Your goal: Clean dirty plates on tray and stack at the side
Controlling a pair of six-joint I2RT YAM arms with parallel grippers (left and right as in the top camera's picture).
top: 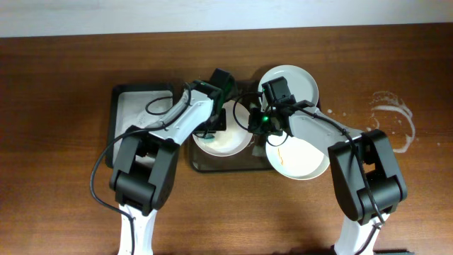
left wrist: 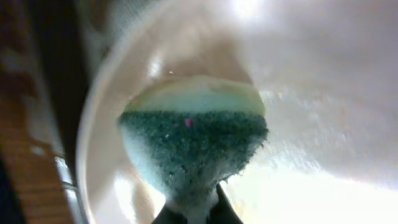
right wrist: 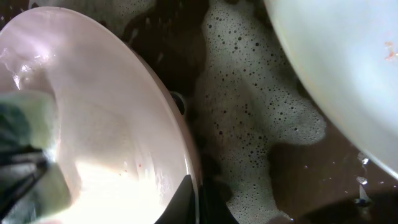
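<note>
Three white plates lie on the dark brown tray (top: 233, 163). My left gripper (left wrist: 198, 214) is shut on a green and yellow sponge (left wrist: 193, 140), which presses on the inside of the left plate (top: 230, 144). My right gripper (right wrist: 198, 200) is shut on that same plate's rim (right wrist: 112, 118), one finger on each side. In the overhead view the left gripper (top: 214, 126) is over the plate and the right gripper (top: 257, 129) is at its right edge. A second plate (top: 303, 157) with an orange smear sits at the right, and a third plate (top: 296, 79) lies behind it.
A black tub (top: 139, 113) holding white foam stands left of the tray. Bubbly foam (right wrist: 249, 118) covers the tray floor between the plates. A wet foamy ring (top: 393, 113) marks the wooden table at the far right.
</note>
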